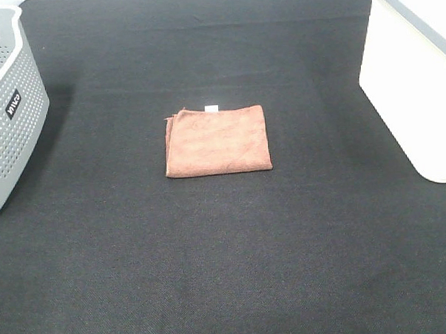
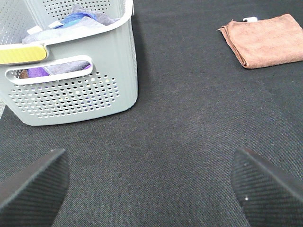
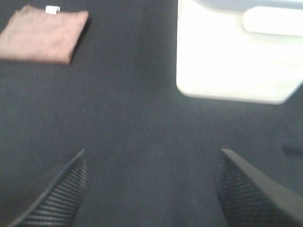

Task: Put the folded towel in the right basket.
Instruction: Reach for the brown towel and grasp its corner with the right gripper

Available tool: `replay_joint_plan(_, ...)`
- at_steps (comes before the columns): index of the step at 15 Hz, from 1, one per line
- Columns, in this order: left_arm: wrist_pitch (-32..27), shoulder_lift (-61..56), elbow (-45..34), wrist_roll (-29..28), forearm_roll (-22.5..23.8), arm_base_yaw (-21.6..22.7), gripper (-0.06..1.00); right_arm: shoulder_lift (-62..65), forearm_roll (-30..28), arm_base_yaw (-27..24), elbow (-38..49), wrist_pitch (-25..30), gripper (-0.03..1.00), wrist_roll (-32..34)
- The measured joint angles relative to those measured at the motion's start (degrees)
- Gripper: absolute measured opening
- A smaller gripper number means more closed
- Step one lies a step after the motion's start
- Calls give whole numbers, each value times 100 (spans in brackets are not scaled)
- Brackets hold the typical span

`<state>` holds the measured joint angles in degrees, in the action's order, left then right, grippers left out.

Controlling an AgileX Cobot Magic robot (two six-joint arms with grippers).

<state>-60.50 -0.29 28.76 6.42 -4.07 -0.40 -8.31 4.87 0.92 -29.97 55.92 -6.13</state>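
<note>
Folded towel (image 1: 217,140) lies flat in the middle of your black mat (image 1: 227,270), well apart from both baskets: grey basket (image 1: 14,124) with cloths on the left, white basket (image 1: 412,92) on the right. Your left gripper (image 2: 151,189) and right gripper (image 3: 151,189) hover over bare mat, jaws spread wide, gripping nothing

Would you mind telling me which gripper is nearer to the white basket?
Right. The right gripper faces the white basket close ahead; the left gripper sits beside the grey basket on the opposite side.
</note>
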Motion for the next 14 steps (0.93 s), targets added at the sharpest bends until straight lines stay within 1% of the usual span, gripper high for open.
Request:
replay_joint_plan(1,0,0,0,0,0,0,88,-367,80,0,-6,-378,71,0)
replay_joint_plan(2,0,0,0,0,0,0,88,-367,80,0,-6,-378,71,0)
replay_joint_plan(3,0,0,0,0,0,0,88,-945,235,0,-6,-1112,71,0)
replay_joint_plan(4,0,0,0,0,0,0,88,-1352,390,0,-11,-1581,71,0)
replay_joint_plan(5,0,0,0,0,0,0,88,-1833,584,0,-97,-1982,71,-6)
replay_joint_plan(7,0,0,0,0,0,0,88,-2813,733,0,-550,-2498,71,-80)
replay_joint_plan(10,0,0,0,0,0,0,88,-4309,814,-6,-1541,-2613,71,-498)
replay_joint_plan(11,0,0,0,0,0,0,88,-5025,951,-6,-2103,-2624,71,-670)
replay_joint_plan(13,0,0,0,0,0,0,88,-5924,1226,-6,-2842,-2538,71,-1037)
replay_joint_plan(14,0,0,0,0,0,0,88,-6366,1409,-6,-3214,-2401,71,-1261)
